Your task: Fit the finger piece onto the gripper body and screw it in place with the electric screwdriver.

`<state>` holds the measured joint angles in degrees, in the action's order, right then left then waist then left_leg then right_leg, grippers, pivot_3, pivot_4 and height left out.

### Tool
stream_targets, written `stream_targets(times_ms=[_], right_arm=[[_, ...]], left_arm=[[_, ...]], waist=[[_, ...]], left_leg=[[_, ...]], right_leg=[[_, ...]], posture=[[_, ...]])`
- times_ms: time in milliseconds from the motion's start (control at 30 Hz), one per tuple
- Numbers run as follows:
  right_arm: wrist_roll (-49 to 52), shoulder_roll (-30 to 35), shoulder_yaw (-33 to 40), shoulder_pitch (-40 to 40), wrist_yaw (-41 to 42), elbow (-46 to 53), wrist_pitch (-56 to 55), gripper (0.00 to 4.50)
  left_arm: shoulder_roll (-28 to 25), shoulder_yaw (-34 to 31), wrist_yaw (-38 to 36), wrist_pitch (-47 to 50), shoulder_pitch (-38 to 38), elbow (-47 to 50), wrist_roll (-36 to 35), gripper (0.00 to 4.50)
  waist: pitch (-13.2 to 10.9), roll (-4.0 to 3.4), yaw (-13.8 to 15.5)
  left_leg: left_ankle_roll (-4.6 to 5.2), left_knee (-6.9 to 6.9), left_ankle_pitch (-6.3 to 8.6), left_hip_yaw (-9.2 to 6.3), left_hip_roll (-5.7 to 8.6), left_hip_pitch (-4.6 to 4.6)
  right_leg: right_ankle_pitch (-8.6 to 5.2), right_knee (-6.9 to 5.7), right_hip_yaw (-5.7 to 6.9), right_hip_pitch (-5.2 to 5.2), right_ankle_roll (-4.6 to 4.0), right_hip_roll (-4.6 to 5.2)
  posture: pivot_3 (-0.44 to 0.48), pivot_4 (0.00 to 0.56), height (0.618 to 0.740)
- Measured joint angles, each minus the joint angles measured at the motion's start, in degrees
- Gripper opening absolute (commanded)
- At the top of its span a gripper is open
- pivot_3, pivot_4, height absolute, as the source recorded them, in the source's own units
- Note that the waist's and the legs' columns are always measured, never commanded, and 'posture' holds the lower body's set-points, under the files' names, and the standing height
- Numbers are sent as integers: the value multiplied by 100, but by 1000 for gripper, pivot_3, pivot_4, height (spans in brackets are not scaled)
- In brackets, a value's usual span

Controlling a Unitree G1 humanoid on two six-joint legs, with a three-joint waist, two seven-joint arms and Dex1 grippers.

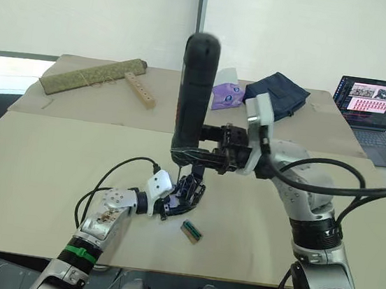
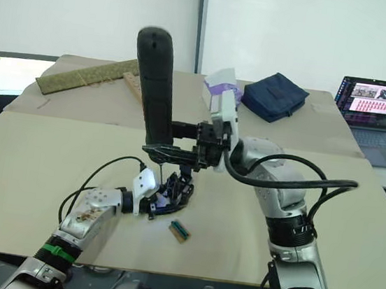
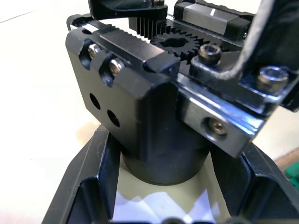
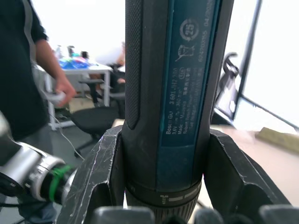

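Observation:
The electric screwdriver [image 1: 196, 88], a thick black cylinder, stands upright above the table's middle. My right gripper [image 1: 202, 154] is shut on its lower end, with a finger [image 4: 100, 177] on each side of the barrel [image 4: 173, 93]. Its thin bit points down at the top of the gripper body [image 1: 190, 188]. That black toothed block [image 3: 140, 93] rests on the table, and my left gripper [image 1: 170, 202] is shut on its round base, one finger [image 3: 88, 186] on either side. I cannot tell the finger piece apart from the gripper body.
A small green block [image 1: 191, 231] lies just on the near side of the left gripper. At the table's back are a rolled green mat [image 1: 92, 76], a wooden strip with holes [image 1: 140, 90], a purple packet [image 1: 226, 96], a navy bag [image 1: 276, 95] and an open laptop [image 1: 371, 103]. A person [image 4: 23, 70] stands off to the table's left.

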<state>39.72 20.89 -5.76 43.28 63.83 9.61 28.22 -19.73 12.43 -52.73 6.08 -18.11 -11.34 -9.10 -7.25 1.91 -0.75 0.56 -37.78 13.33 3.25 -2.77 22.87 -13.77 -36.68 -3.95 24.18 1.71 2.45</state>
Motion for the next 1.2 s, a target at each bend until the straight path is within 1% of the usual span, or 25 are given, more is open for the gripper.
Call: stream_targets(times_ms=[167, 200, 233, 267, 300, 400, 500, 600, 633, 700, 767, 800, 833, 900, 967, 1033, 1100, 1200], right_arm=[[207, 154, 25, -1, 111, 131, 205, 1928], [281, 188, 55, -1, 116, 203, 276, 1928], [418, 243, 91, 0, 120, 281, 366, 1928], [704, 354, 177, 3, 107, 416, 627, 1928], [1015, 492, 275, 27, 72, 546, 895, 1928], [1928, 1023, 763, 237, -111, 878, 1603, 1928], [2337, 1594, 1138, 338, -217, 928, 2022, 1928], [2340, 2578, 1306, 330, -58, 599, 2392, 1928], [2228, 2990, 1352, 325, 34, 383, 2531, 1928], [1926, 3667, 1347, 324, 125, -61, 2759, 1928], [1471, 4280, 1101, 315, 220, -404, 2949, 1928], [1122, 4674, 742, 299, 393, -567, 3009, 1928], [749, 4928, 367, 260, 516, -712, 3066, 1928], [124, 5161, -311, 228, 696, -944, 3075, 1928], [-773, 5191, -1209, 230, 875, -1420, 2959, 1928], [-1472, 4995, -1776, 267, 906, -2027, 2806, 1928], [-2048, 4686, -2104, 380, 845, -2626, 2609, 1928], [-2796, 4315, -2499, 559, 867, -3368, 2265, 1928]], left_arm=[[38, -22, 22, -3, -4, -37, -11, 2277], [49, -26, 24, 13, -3, -38, -17, 3294], [54, -25, 51, 34, -6, -38, -16, 3613], [54, -23, 70, 48, -15, -38, -15, 4127], [53, -28, 83, 42, -2, -31, -15, 4423], [-10, -137, 144, -69, 193, 81, -29, 4423], [-224, -361, 81, -106, 516, 333, -232, 4423], [-616, -758, -216, -259, 1064, 655, -619, 4423], [-789, -947, -356, -322, 1268, 766, -788, 4423], [-1160, -1306, -748, -321, 1629, 857, -1168, 4423], [-1463, -1598, -1103, -315, 1906, 919, -1446, 4423], [-1559, -1728, -1232, -327, 1968, 1007, -1585, 4423], [-1658, -1870, -1330, -344, 2020, 1144, -1697, 4423], [-1767, -2096, -1432, -356, 2041, 1385, -1887, 4423], [-1961, -2398, -1553, -224, 2102, 1781, -2251, 4423], [-2117, -2625, -1643, -83, 2222, 2035, -2509, 4423], [-2226, -2687, -1737, 98, 2346, 2182, -2685, 4423], [-2249, -2700, -1761, 234, 2393, 2341, -2738, 4423]], waist=[[0, 0, 2], [0, 0, 5], [0, 0, 6], [-2, -2, 7], [-4, -3, 6], [-13, -4, -28], [-16, -1, -145], [-43, -9, -208], [-54, -12, -210], [-72, -28, -198], [-90, -36, -176], [-93, -38, -158], [-97, -30, -139], [-101, -26, -118], [-103, -28, -124], [-111, -40, -131], [-125, -58, -163], [-156, -74, -161]], left_leg=[[0, 0, 0, 0, -2, -1], [0, -1, 0, -1, -2, -1], [0, 0, 0, -3, -2, 0], [0, 0, 0, -4, -3, 2], [0, 0, 0, -8, -4, 3], [0, 1, 0, -28, -12, 2], [0, 11, 1, -32, -22, -1], [0, 33, 0, -28, -23, -4], [0, 44, 0, -26, -22, -5], [0, 55, 0, -22, -21, -5], [0, 65, 0, -13, -19, 14], [0, 66, -1, -9, -17, 39], [0, 65, -1, -9, -18, 52], [0, 66, -1, -8, -19, 62], [-1, 68, 0, -2, -16, 86], [0, 68, 0, 11, -4, 98], [1, 68, 0, 24, 7, 99], [1, 62, -1, 46, 22, 100]], right_leg=[[3, -2, 0, 1, -1, 1], [3, -1, 0, 0, -1, 2], [3, 0, 0, 0, -1, 3], [2, 0, 0, 0, 0, 5], [3, 1, 0, 2, -1, 7], [4, 2, -1, 5, -4, 11], [2, 4, -1, 8, -15, 8], [-11, 6, -8, 20, -38, 12], [-27, 11, -9, 24, -66, 14], [-35, 13, -11, 34, -76, 16], [-36, 15, -11, 63, -78, 18], [-37, 13, -13, 90, -75, 19], [-35, 20, -5, 97, -71, 18], [-21, 37, -5, 102, -47, 20], [-5, 61, -7, 110, -20, 25], [1, 70, -11, 121, -6, 37], [6, 70, -14, 125, 7, 48], [11, 64, -13, 125, 17, 47]], posture=[[0, 150, 740], [0, 150, 740], [0, 150, 740], [0, 150, 740], [0, 150, 740], [0, 150, 740], [0, 150, 740], [0, 150, 740], [0, 150, 740], [0, 150, 740], [0, 150, 740], [0, 150, 740], [0, 150, 740], [0, 150, 740], [0, 150, 740], [0, 150, 740], [0, 150, 740], [0, 150, 740]])
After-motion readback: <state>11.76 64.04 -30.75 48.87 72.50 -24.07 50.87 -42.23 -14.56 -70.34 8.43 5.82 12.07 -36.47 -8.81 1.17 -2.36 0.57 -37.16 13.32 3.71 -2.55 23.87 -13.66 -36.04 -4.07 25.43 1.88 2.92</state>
